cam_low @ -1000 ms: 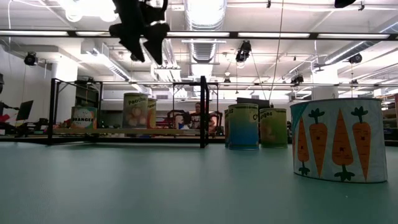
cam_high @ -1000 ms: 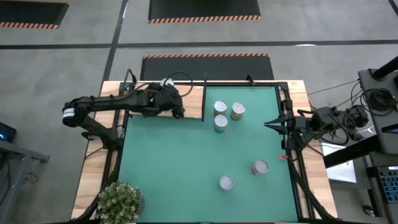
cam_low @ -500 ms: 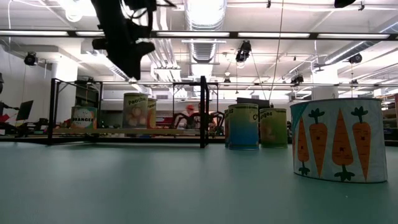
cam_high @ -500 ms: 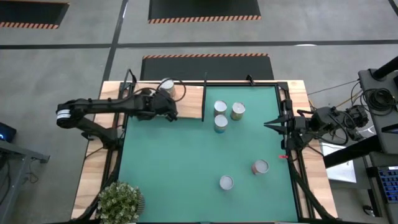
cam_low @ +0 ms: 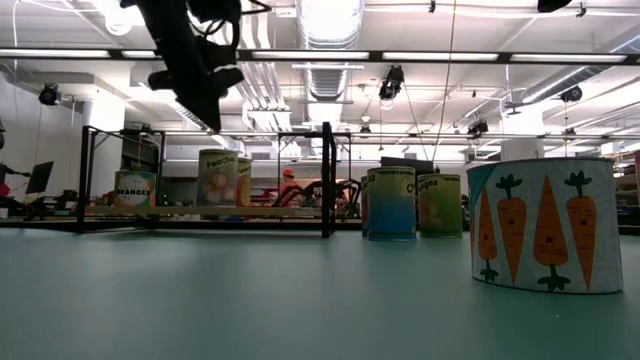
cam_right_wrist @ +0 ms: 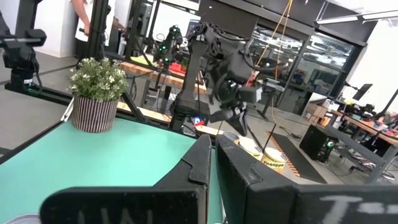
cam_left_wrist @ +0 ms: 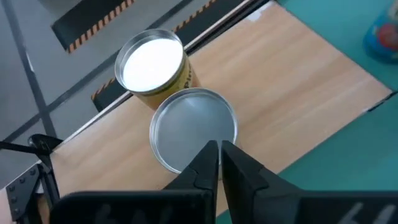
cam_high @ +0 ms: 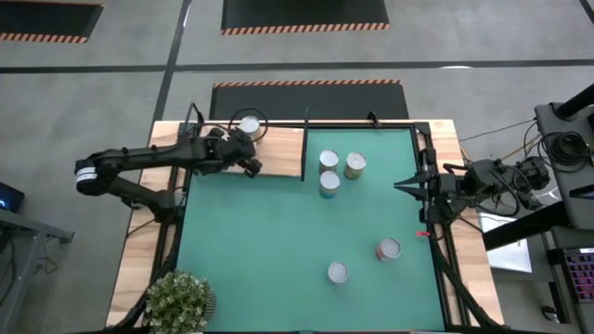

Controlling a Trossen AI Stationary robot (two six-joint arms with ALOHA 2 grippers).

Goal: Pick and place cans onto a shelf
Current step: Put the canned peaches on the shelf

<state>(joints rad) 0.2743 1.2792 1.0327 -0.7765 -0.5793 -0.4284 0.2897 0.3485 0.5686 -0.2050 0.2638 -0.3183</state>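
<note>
My left gripper [cam_high: 249,167] is shut and empty, up above the light-wood shelf [cam_high: 278,153] at the table's far left; it also shows high in the low view [cam_low: 205,115]. In the left wrist view its fingertips [cam_left_wrist: 219,149] are over two cans that stand upright on the shelf board. One has a silver top [cam_left_wrist: 193,127]. The other has a white top and yellow side [cam_left_wrist: 152,62], and shows in the high view [cam_high: 249,125]. My right gripper [cam_high: 401,186] waits shut and empty at the mat's right edge.
Three cans [cam_high: 329,160] [cam_high: 355,165] [cam_high: 329,184] stand together on the green mat just right of the shelf. Two more [cam_high: 388,249] [cam_high: 338,272] stand toward the near right. A potted plant [cam_high: 178,301] is at the near left corner. The shelf has a black frame post [cam_low: 327,180].
My left gripper has drawn back toward the table's left edge, away from the shelf's right part, uncovering the white-topped can. In the low view its fingers were apart a second ago and are together now. The cans have stayed put.
</note>
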